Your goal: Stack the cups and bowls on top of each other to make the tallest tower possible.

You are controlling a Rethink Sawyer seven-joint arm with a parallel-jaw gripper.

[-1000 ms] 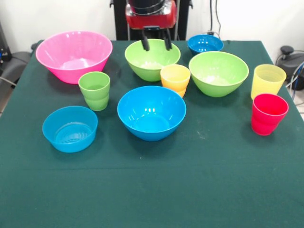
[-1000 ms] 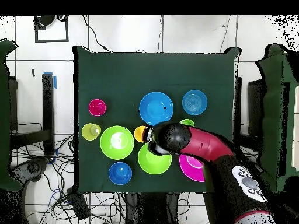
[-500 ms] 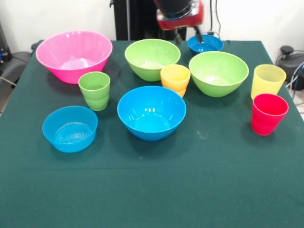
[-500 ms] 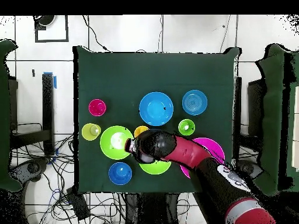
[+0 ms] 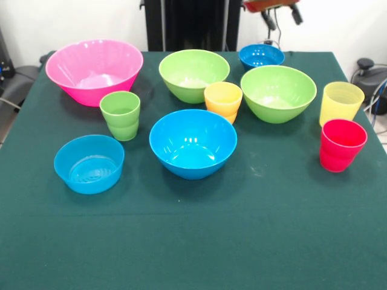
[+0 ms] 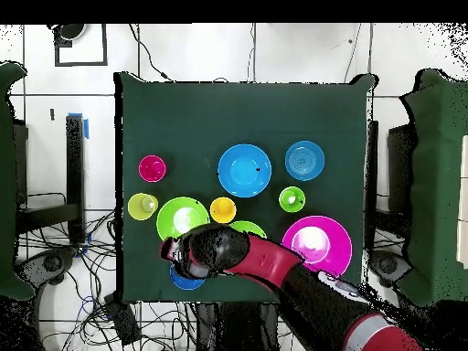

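Nothing stacked yet; all ten pieces sit apart on the green counter [image 5: 193, 241]. L to R in front view:

- Big pink bowl [image 5: 94, 70] far left at back. Widest, so I'd judge it the best base.
- Light blue shallow bowl [image 5: 89, 163] near left.
- Green cup [image 5: 120, 115] just in front of the pink bowl.
- Lime bowl [image 5: 194, 75] back centre.
- Bright blue bowl [image 5: 192, 142] centre, nearer the camera.
- Orange-yellow cup [image 5: 223, 100] betw the two lime bowls.
- Small dark blue bowl [image 5: 261, 57] at back.
- Second lime bowl [image 5: 278, 93] right of centre.
- Pale yellow cup [image 5: 341, 103] and red cup [image 5: 341, 145] far right, close together.

Gripper [image 5: 282, 16] is high at the top edge, above the dark blue bowl, w/ its two tips apart and nothing betw them. In overhead view the arm covers most of that bowl.

My guess is the dark blue bowl is the pick. To do it well:
- Come down over one rim wall, one tip inside and one outside.
- Stay clear of the lime bowl beside it.
- Glossy plastic may slip, so close firmly and lift slowly.
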